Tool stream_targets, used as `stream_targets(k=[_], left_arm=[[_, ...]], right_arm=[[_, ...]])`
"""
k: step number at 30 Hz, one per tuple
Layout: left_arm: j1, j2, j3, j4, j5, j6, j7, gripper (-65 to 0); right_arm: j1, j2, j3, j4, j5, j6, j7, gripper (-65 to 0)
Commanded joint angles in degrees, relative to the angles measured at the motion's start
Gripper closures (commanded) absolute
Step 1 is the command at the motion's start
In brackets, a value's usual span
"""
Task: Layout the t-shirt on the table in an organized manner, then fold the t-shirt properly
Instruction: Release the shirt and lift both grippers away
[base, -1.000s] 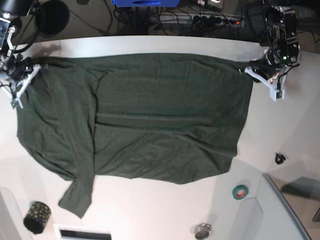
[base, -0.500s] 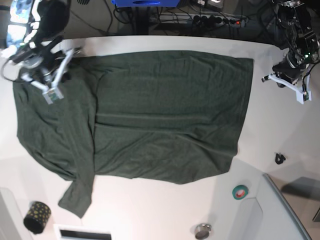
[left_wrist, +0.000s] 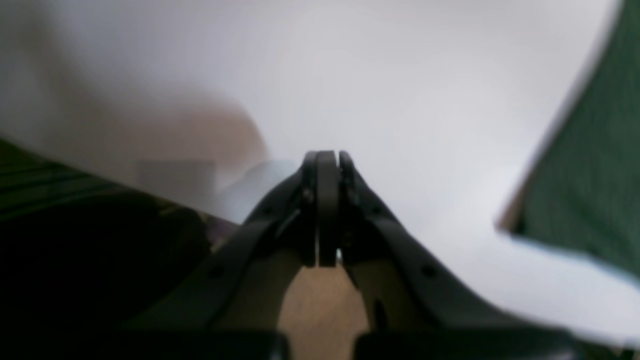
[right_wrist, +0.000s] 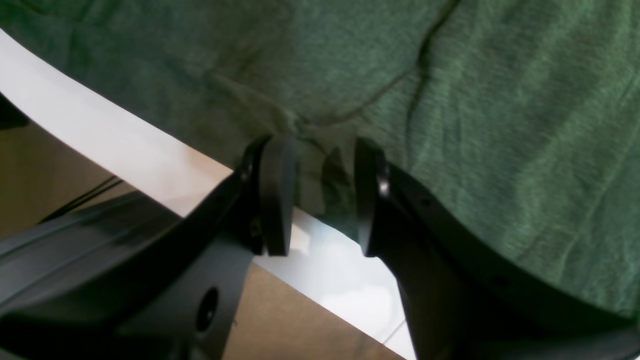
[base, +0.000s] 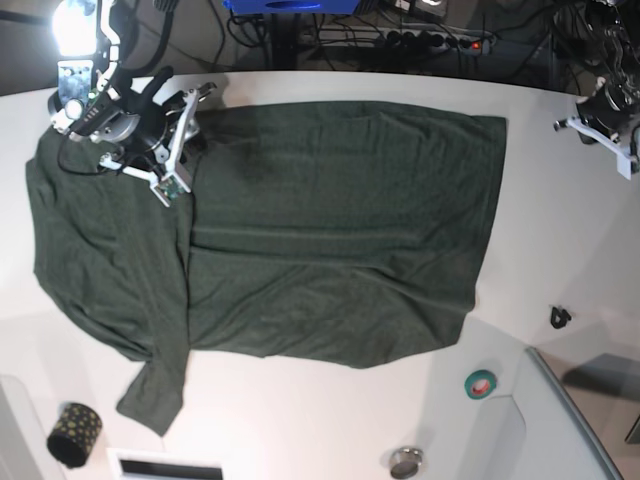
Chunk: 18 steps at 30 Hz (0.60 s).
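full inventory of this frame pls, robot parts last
dark green soft fabric t-shirt: 1, spread flat mid-table, one sleeve trailing at the near left
white smooth table: 1, under everything
teal tape roll: 1, near right
small black clip-like item: 1, right of the shirt
black speckled cylinder: 1, near-left corner
small round metal item: 1, near edge
grey raised tray: 1, near-right corner
black power strip: 1, behind the table
right pincer: open, over the shirt's far-left edge
left pincer: shut, empty, over bare table
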Motion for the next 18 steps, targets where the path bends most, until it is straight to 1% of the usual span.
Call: stream_targets(k=[1, 3, 7, 9, 10, 11, 12, 14, 16, 17, 18], left_arm=[[-0.19, -1.52, -2.19, 0.0, -0.23, -2.15, -1.34, 0.0], [-0.54, -1.52, -4.92, -2.02, -0.23, -8.39, -1.34, 0.0], [-0.19, -1.69, -7.38, -3.25, -0.05, -18.94, -1.34, 0.0], [0.34, -1.69, -7.29, -3.17, 0.3, -19.42, -1.25, 0.0], [1.39, -1.69, -7.38, -3.17, 0.3, -19.42, -1.25, 0.0], [2.27, -1.52, -7.47, -3.17, -0.14, -19.42, -1.25, 0.0], [2.89, -1.34, -7.64, -3.17, -0.32, -19.42, -1.25, 0.0], [3.68, 0.94, -7.73, -3.08, -0.32, -19.42, -1.08, 0.0], [5.09, 3.49, -7.73, -2.82, -0.23, -19.42, -1.08, 0.0], [5.61, 4.81, -7.38, -2.11, -0.23, -19.42, -1.08, 0.0], [6.41, 6.83, -7.29, -1.06, -0.23, -19.42, -1.08, 0.0]], right_arm=[[0.19, 0.21, -0.35, 0.81, 0.58, -1.3, 0.95, -19.7], [0.36, 0.56, -2.64, 0.81, 0.58, -3.32, 0.95, -19.7], [0.89, 0.47, -5.45, 0.81, 0.58, -3.94, 0.87, -19.7], [0.45, 0.21, -3.96, 0.9, 0.58, -6.66, 0.95, -19.7], [-0.08, 0.21, -2.2, 1.07, 0.75, -8.25, 1.04, -19.7], [-0.6, 0.12, 0.44, 1.42, 0.93, -9.12, 1.57, -19.7], [-1.13, 0.12, 3.43, 1.86, 0.93, -9.12, 3.06, -19.7], [-2.19, -0.58, 9.49, 2.13, 2.33, -8.6, 6.58, -19.8], [-2.54, -0.84, 16.26, 1.86, 6.2, -7.28, 8.34, -20.1], [-2.45, -0.84, 19.07, 1.69, 7.96, -6.22, 8.07, -21.6], [-2.36, -0.76, 21.98, 1.42, 9.89, -4.73, 7.81, -24.9]])
